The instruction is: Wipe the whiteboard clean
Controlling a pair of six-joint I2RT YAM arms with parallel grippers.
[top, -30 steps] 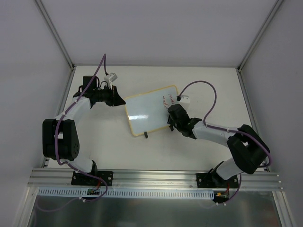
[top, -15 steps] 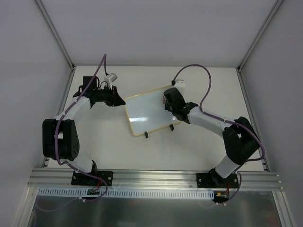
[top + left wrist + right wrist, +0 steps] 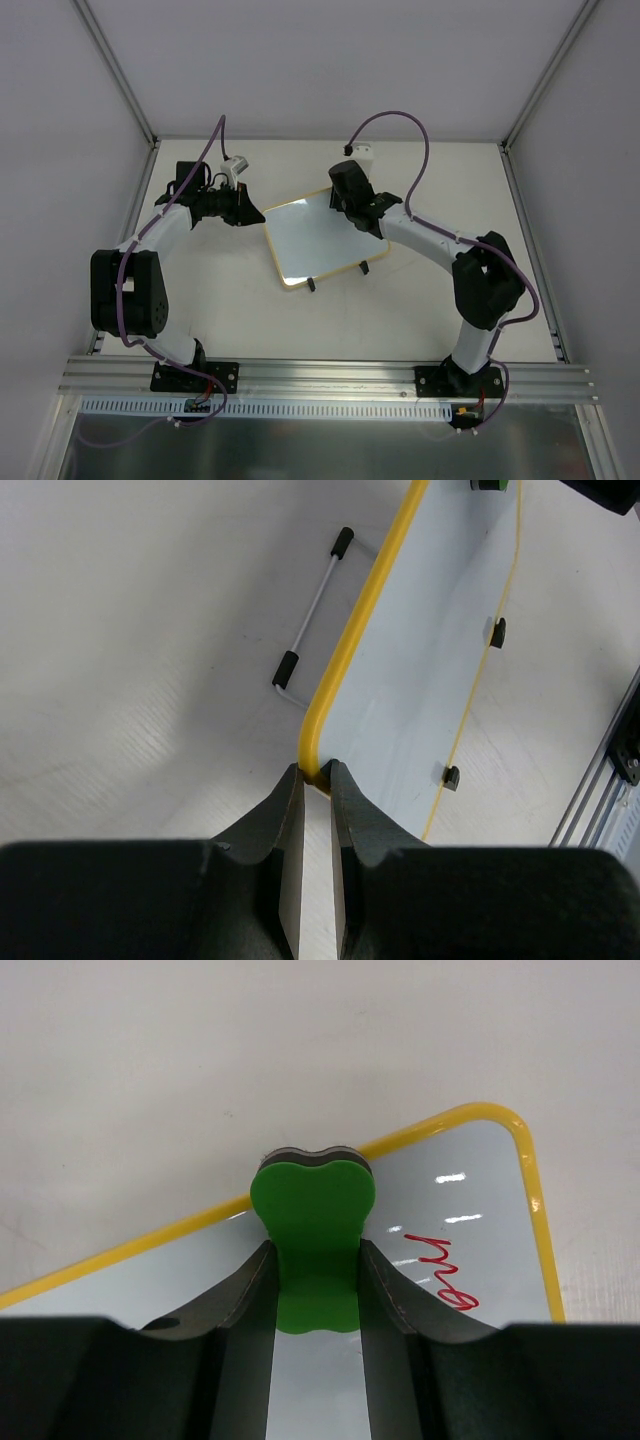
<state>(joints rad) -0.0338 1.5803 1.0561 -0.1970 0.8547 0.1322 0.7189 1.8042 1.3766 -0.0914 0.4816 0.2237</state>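
White table [image 3: 400, 320], pale grey walls [image 3: 300, 60] on three sides, a ribbed aluminium rail [image 3: 320, 375] along the near edge where both bases are bolted. The whiteboard [image 3: 310, 245] stands tilted mid-table, turned at an angle, with its two black feet [image 3: 312, 285] sticking out on the near side. A thin wire bracket [image 3: 312, 610] with black-capped ends lies on the table just beside the yellow frame.

Left arm now: folded back at the elbow, forearm running out low over the table toward the board's left corner. The left gripper [image 3: 315, 770] has its fingers drawn close together, pinching the rounded corner of the frame.

Over to the right arm: a long reach, elbow high on the right, wrist out over the board's far edge, purple cable [image 3: 400, 118] looping above it. The right gripper [image 3: 315, 1250] is clamped on a green eraser [image 3: 312, 1195], held upright between the fingers, its dark pad down at the far frame edge. Red handwriting [image 3: 440, 1270] sits just to the eraser's right — near the board's rounded corner.
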